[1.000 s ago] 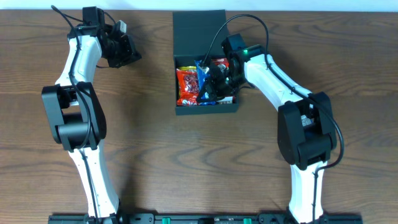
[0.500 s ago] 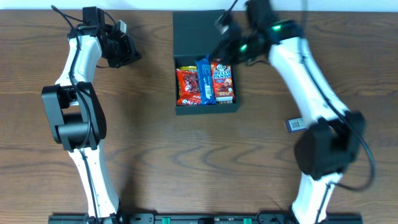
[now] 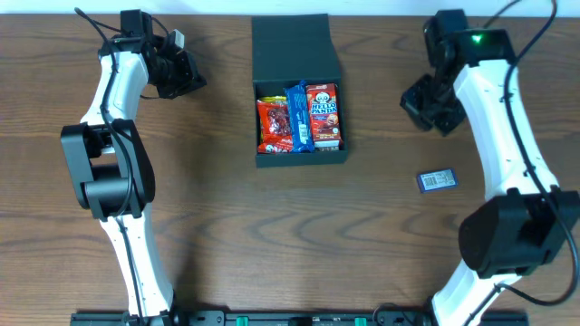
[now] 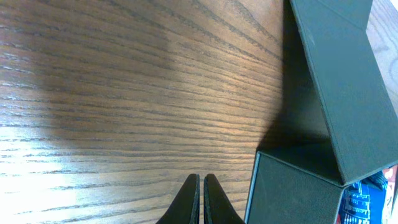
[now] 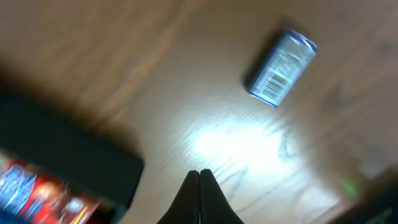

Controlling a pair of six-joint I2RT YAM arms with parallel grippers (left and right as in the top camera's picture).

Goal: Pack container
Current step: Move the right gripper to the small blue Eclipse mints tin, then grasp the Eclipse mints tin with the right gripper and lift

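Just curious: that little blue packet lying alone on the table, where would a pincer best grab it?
From straight above, pinching across its short width: the packet lies flat on the table, with bare wood along both long edges.

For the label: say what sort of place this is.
Probably a robot lab bench: a left arm and right arm at a wooden table, with a box of snacks and a loose packet.

Box is matte dark teal-black, holding a red-orange packet, blue bar and red Hello Panda pack. Loose packet is blue with white barcode; table brown woodgrain.
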